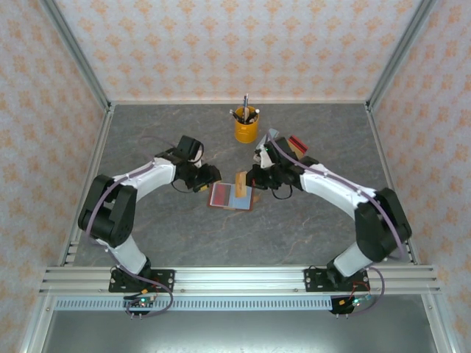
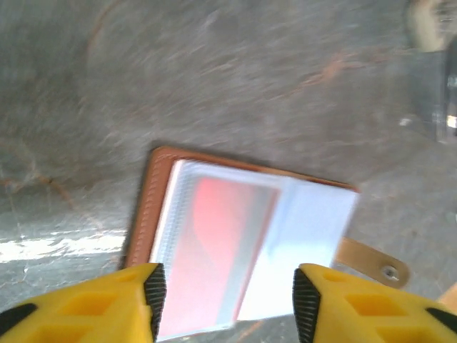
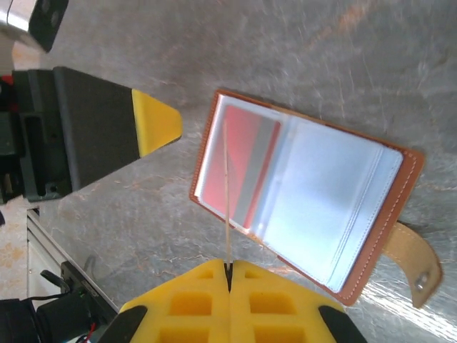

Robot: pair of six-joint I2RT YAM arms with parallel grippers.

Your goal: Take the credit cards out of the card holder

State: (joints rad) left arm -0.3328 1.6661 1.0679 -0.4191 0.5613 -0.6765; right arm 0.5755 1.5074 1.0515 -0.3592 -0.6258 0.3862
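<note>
One red card [image 3: 239, 161] is seen lodged under the clear sleeve of the card holder [image 3: 314, 200], on the page away from the snap tab [image 3: 410, 257]. The holder is spread open and flat on the table [image 1: 184, 235] between the two arms. A thin card [image 3: 226, 193] is pinched edge-on in the right gripper [image 3: 228, 275], whose jaws are pressed together on it beside the holder's edge. The left gripper [image 2: 225, 304] is held over the holder with jaws parted and nothing between them. The cards are judged light, stiff and slick, the sleeves soft and clinging. The red card is best taken by its edge at the sleeve's mouth, with the light holder pinned down lest it be dragged along.
</note>
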